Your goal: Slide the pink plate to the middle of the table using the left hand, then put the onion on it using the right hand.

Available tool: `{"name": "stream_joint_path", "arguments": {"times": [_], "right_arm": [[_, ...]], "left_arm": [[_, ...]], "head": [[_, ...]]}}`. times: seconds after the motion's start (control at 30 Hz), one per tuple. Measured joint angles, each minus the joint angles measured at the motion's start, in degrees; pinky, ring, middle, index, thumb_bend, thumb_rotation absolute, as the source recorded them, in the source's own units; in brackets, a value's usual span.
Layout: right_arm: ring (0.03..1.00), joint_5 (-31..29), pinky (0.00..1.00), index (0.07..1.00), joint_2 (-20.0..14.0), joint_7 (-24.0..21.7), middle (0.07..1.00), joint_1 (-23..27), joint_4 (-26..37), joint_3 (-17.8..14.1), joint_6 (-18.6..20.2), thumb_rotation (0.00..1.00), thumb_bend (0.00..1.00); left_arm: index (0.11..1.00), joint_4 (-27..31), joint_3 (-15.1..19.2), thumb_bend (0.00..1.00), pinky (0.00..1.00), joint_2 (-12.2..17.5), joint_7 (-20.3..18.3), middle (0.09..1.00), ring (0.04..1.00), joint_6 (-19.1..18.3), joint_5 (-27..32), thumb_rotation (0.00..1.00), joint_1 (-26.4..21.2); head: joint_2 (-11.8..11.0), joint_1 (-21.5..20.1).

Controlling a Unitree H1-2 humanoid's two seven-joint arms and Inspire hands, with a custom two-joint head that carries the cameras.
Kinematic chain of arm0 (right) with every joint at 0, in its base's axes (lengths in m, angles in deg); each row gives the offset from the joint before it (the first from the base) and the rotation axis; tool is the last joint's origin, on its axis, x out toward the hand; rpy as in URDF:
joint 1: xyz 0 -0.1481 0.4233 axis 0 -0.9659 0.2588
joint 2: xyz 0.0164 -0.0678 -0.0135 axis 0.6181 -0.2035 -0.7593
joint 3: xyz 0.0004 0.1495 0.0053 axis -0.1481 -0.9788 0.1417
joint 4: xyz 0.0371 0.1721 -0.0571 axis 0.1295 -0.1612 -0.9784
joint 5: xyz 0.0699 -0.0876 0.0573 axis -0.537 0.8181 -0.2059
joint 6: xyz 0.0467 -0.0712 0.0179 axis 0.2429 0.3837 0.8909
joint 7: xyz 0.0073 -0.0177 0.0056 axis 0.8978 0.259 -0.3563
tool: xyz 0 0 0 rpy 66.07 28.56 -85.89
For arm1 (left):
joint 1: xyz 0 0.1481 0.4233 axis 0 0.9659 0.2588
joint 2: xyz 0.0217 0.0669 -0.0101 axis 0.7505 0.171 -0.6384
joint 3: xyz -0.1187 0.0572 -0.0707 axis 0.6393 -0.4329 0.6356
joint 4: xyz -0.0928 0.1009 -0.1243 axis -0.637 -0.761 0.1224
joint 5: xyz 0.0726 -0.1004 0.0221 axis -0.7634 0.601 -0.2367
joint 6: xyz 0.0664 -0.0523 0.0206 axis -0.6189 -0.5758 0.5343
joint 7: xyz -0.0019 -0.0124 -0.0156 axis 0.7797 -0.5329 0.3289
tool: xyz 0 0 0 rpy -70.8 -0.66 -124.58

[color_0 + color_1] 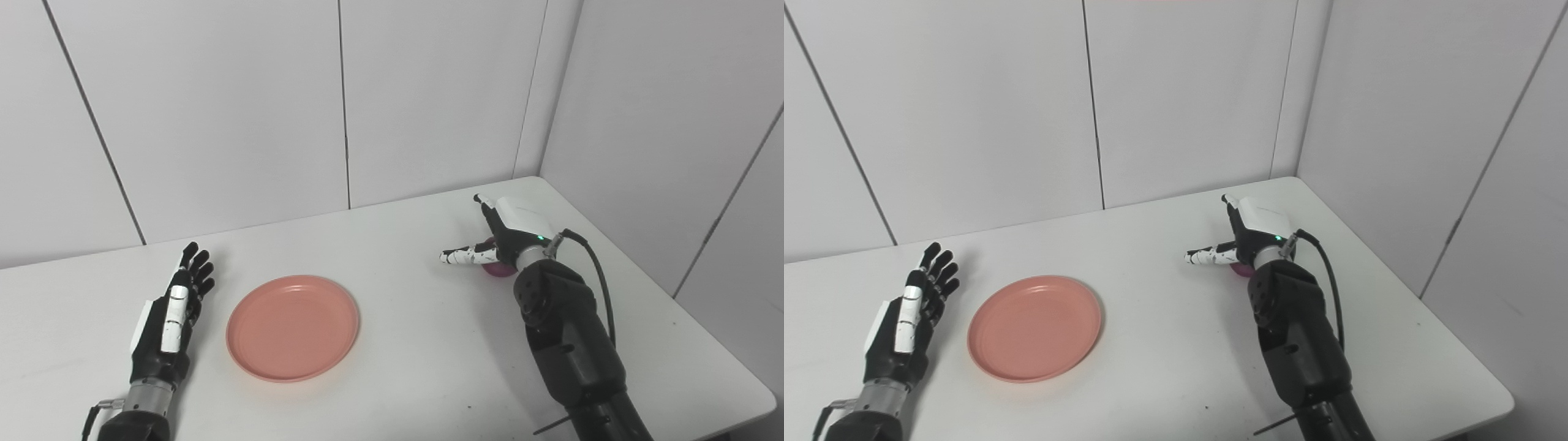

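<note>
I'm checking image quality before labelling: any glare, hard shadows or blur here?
Left eye view: even, soft light, faint shadow under the pink plate, no glare. Right eye view: equally sharp; the onion is mostly hidden behind the right hand, not blurred.

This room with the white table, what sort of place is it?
Probably a robot test booth or lab, not a kitchen. Plain white wall panels enclose a bare white table, which holds a pink plate and an onion, and a left hand and right hand work over it.
</note>
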Motion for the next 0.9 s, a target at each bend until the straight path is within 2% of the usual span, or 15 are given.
{"name": "stream_joint_path", "arguments": {"times": [0.1, 0.27, 0.47, 0.9], "right_arm": [[0.923, -0.39, 0.95, 0.949, -0.35, 3.27, 0.932, -0.01, 0.37, 0.39, 0.0, 0.61, 0.91], [0.912, -0.8, 0.93, 0.95, -1.15, 5.87, 0.926, -0.12, -0.05, 0.58, 0.0, 0.62, 0.92], [0.915, -0.72, 0.93, 0.951, -1.6, 6.0, 0.927, -0.12, -1.84, 0.05, 0.0, 0.61, 0.94], [0.9, -0.31, 0.91, 0.937, -1.49, 4.86, 0.909, -0.13, -6.45, -1.95, 0.0, 0.58, 0.93]], "left_arm": [[0.983, 0.09, -0.03, 0.66, 0.95, -0.01, -0.02, 0.975, 0.968, 0.0, -0.01, 1.0, 0.01], [0.985, 0.13, -0.06, 0.66, 0.95, 0.01, -0.16, 0.976, 0.968, 0.01, -0.02, 1.0, 0.03], [0.985, 0.31, -0.05, 0.66, 0.96, 0.0, -0.67, 0.976, 0.967, 0.01, 0.01, 1.0, 0.09], [0.982, 0.68, -0.01, 0.66, 0.95, -0.01, -0.71, 0.972, 0.964, 0.0, 0.01, 1.0, 0.3]], "head": [[-0.18, 0.0], [-0.35, 0.17], [-0.44, 0.09], [-0.44, 0.0]]}}
